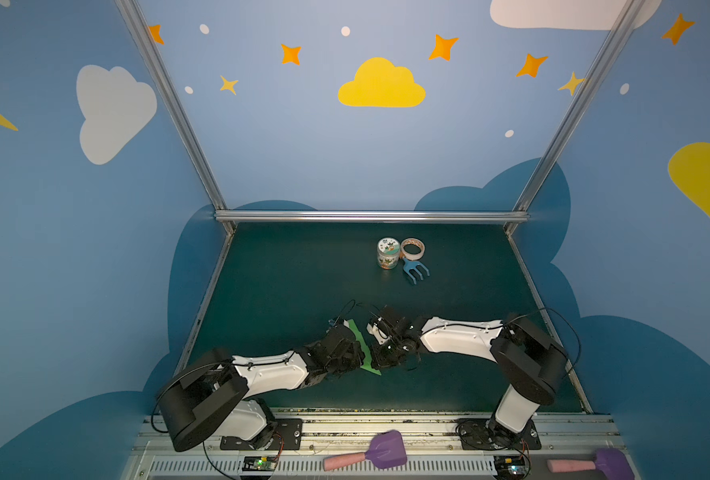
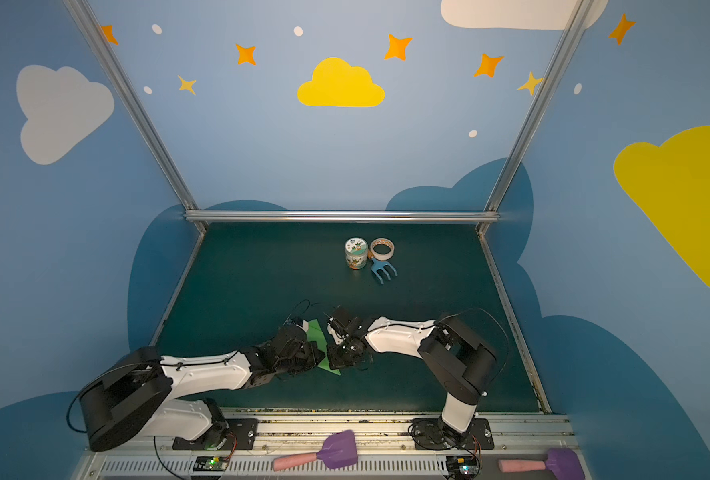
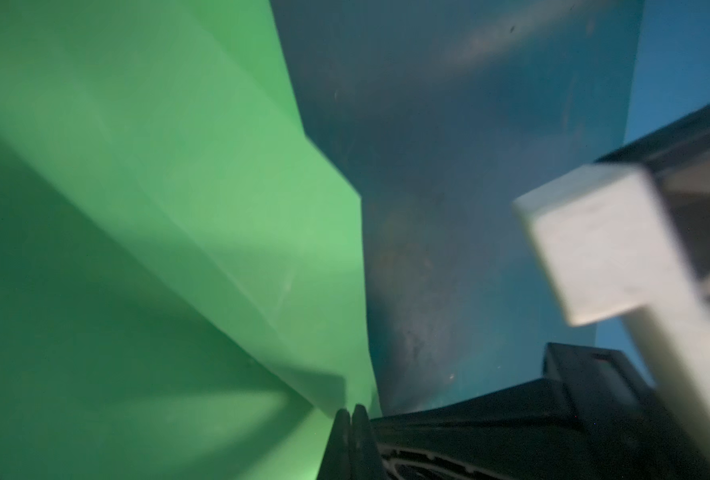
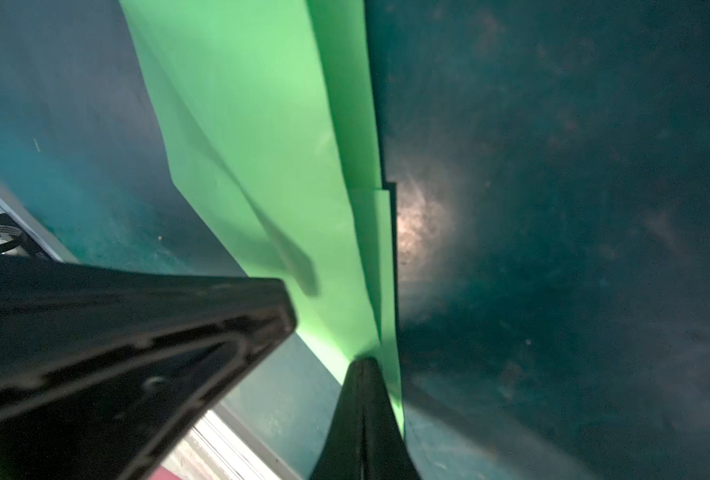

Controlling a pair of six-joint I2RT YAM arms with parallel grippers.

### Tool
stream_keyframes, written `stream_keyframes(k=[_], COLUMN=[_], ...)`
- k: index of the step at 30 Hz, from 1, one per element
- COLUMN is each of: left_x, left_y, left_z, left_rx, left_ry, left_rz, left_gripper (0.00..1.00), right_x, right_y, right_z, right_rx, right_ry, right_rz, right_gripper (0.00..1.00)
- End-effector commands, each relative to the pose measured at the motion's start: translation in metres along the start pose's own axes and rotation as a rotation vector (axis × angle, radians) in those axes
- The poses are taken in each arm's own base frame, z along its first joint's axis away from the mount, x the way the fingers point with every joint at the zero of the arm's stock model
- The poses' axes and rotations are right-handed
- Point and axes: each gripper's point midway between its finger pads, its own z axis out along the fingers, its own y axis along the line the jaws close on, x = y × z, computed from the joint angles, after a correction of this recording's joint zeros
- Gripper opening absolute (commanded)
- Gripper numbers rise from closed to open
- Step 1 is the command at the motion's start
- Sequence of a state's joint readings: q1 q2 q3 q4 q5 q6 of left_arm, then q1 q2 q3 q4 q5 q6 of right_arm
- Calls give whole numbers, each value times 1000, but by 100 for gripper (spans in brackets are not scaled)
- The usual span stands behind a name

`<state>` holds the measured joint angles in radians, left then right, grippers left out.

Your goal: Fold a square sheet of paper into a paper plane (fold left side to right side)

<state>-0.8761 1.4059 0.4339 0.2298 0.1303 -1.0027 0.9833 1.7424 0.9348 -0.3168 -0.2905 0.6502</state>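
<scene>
The thin bright green sheet of paper (image 1: 356,331), creased into a narrow layered strip, lies on the dark green desk (image 1: 295,278). It sits about the middle of the near half and runs from far left to near right between the two arms. The left tool (image 3: 351,415) has its fingers pressed together, tips at the paper's edge. The right tool (image 4: 365,368) is likewise fully closed, its tips resting on the strip. Whether either pinches a layer cannot be told. Well apart, toward the far side, a small patterned jar (image 1: 388,253), a roll of tape (image 1: 413,248) and a blue plastic toy rake (image 1: 416,270) sit close together.
</scene>
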Motion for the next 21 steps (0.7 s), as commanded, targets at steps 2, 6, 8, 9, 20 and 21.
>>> stream_keyframes(k=[2, 6, 8, 9, 20, 21], left_x=[-1, -1, -1, -2, 9, 9], left_y=[-17, -17, -17, -15, 36, 37], left_z=[7, 11, 12, 12, 13, 13], left_rx=[44, 39, 38, 31, -97, -101], left_ry=[4, 6, 6, 5, -22, -23], left_rz=[23, 22, 23, 21, -83, -88], left_gripper=[4, 4, 4, 4, 4, 4], right_x=[28, 30, 30, 31, 46, 48], right_y=[-38, -39, -39, -40, -48, -49], right_z=[19, 19, 19, 19, 14, 13], right_rx=[120, 122, 122, 122, 162, 166], right_ry=[88, 89, 91, 93, 122, 125], right_rz=[30, 30, 29, 29, -18, -22], right_gripper=[0, 0, 0, 0, 0, 0])
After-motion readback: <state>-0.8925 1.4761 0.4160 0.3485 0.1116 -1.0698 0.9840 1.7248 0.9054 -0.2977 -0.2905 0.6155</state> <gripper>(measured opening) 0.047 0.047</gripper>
